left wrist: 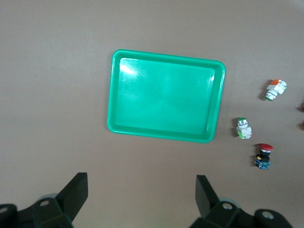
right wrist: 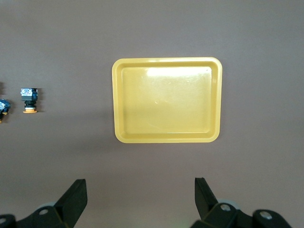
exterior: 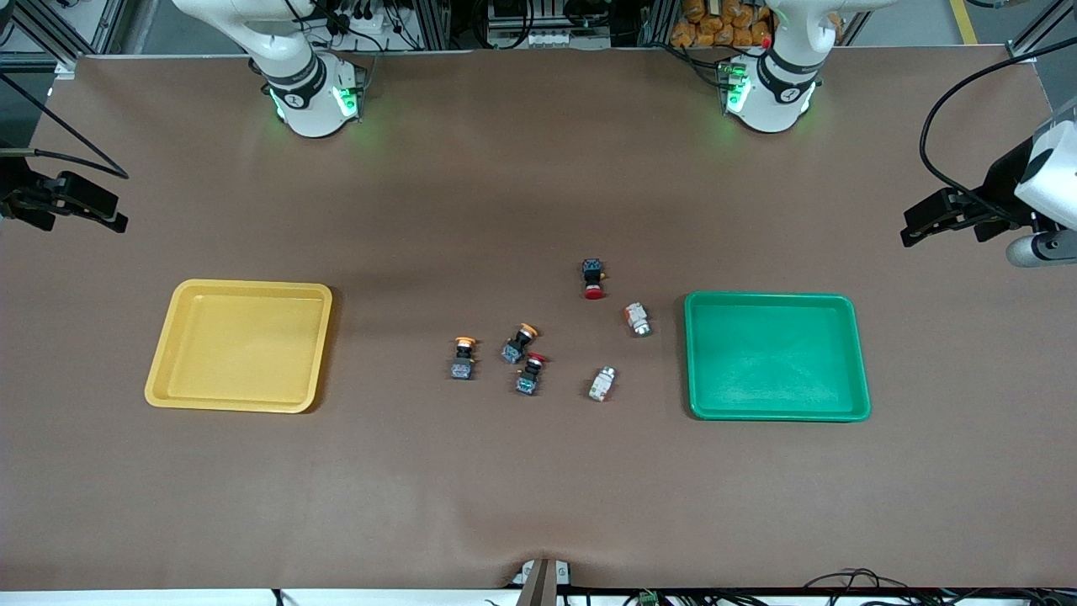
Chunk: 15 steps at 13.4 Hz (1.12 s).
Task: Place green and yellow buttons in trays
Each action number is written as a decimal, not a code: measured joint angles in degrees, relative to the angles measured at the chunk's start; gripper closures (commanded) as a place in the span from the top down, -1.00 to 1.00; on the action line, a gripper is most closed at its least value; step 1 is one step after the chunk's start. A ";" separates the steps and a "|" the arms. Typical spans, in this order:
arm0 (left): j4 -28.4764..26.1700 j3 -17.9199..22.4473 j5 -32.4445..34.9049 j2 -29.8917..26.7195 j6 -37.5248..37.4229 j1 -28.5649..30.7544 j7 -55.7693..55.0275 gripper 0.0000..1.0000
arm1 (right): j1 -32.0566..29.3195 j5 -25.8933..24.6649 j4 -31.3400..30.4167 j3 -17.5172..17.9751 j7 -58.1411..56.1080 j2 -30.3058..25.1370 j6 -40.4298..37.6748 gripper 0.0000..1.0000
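Observation:
The yellow tray (exterior: pixel 240 345) (right wrist: pixel 166 99) lies toward the right arm's end of the table, the green tray (exterior: pixel 776 355) (left wrist: pixel 166 102) toward the left arm's end; both hold nothing. Between them lie two yellow-capped buttons (exterior: pixel 463 358) (exterior: pixel 517 343) and two whitish buttons with greenish tips (exterior: pixel 637 319) (exterior: pixel 602 384). Both yellow-capped buttons show in the right wrist view, both whitish ones (left wrist: pixel 275 89) (left wrist: pixel 243 128) in the left wrist view. My left gripper (exterior: pixel 942 227) (left wrist: pixel 141 183) hangs open high over the table's left-arm end. My right gripper (exterior: pixel 80 215) (right wrist: pixel 140 187) hangs open over the right-arm end.
Two black switches with red caps lie among the buttons: one (exterior: pixel 530 374) lies close beside a yellow-capped button, the other (exterior: pixel 593 279) (left wrist: pixel 263 156) lies farther from the front camera. The brown mat (exterior: pixel 538 488) covers the whole table.

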 measured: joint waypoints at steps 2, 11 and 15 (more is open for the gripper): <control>0.00 0.00 0.00 0.00 0.00 0.01 0.00 1.00 | 0.00 0.00 -0.01 -0.10 0.00 0.00 -0.02 1.00; -0.02 0.17 0.07 0.92 -1.49 0.50 0.00 1.00 | 0.00 0.00 -0.09 -0.13 0.00 0.13 -0.02 1.00; -0.15 0.17 0.21 1.65 -2.01 0.43 0.00 1.00 | 0.01 0.00 -0.09 -0.11 0.00 0.21 -0.01 1.00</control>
